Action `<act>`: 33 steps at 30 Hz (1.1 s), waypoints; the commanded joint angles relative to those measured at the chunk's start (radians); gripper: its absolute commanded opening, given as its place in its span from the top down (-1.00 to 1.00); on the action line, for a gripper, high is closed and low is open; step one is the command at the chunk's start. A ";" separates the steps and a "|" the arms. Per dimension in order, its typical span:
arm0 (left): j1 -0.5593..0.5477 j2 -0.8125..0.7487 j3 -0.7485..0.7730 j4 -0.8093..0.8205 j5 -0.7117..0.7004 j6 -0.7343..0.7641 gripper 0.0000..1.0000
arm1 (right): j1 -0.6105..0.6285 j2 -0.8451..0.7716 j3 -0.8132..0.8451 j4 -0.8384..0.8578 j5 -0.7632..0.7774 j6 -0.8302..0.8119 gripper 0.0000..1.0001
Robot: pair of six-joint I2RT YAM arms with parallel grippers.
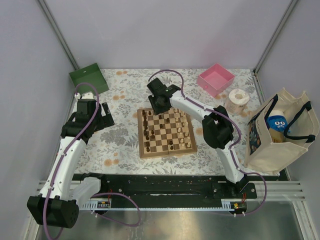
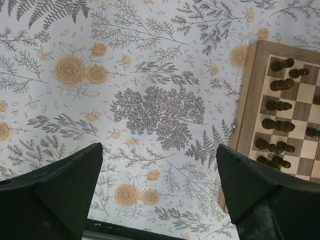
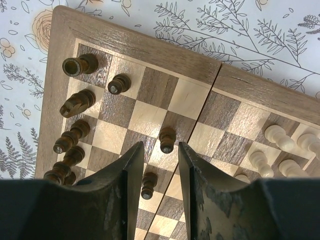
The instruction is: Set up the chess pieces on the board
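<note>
Left gripper (image 2: 159,172) is spread wide w/ nothing in it, hovering over the floral tabletop (image 2: 150,60) just left of the board (image 2: 244,95). Board sits mid-tabletop, btw the two arms. Dark chess pieces (image 3: 75,102) are bunched along its left edge, several more scattered out across the board. Right gripper (image 3: 161,152) is over the board's far left area, jaws only a bit apart, w/ one dark pawn (image 3: 166,139) standing in the gap, not pinched afaict. Pale pieces (image 3: 277,137) sit further right. Pink box (image 1: 216,79) and tote bag (image 1: 280,132) are off to the right.
</note>
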 commanded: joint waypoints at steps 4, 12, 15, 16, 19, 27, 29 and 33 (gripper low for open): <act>0.005 -0.006 0.000 0.040 0.013 0.000 -0.98 | -0.009 -0.009 0.007 0.027 0.015 0.013 0.15; 0.005 -0.006 0.003 0.040 0.015 0.000 -0.98 | -0.010 0.002 -0.013 0.028 0.011 0.019 0.17; 0.007 -0.006 0.002 0.038 0.015 0.000 -0.98 | -0.010 0.008 -0.015 0.027 0.008 0.020 0.17; 0.005 -0.006 0.000 0.040 0.015 0.000 -0.98 | -0.009 0.009 -0.013 0.027 0.008 0.019 0.17; 0.005 -0.005 0.003 0.040 0.016 0.000 -0.98 | -0.012 0.014 -0.012 0.028 0.007 0.017 0.20; 0.005 -0.003 0.003 0.040 0.019 0.001 -0.98 | -0.017 0.023 -0.018 0.027 0.001 0.022 0.22; 0.007 -0.005 0.003 0.040 0.019 0.001 -0.98 | -0.017 0.023 -0.019 0.027 0.001 0.020 0.24; 0.005 -0.003 0.005 0.040 0.018 0.001 -0.98 | -0.018 0.026 -0.013 0.027 0.001 0.014 0.40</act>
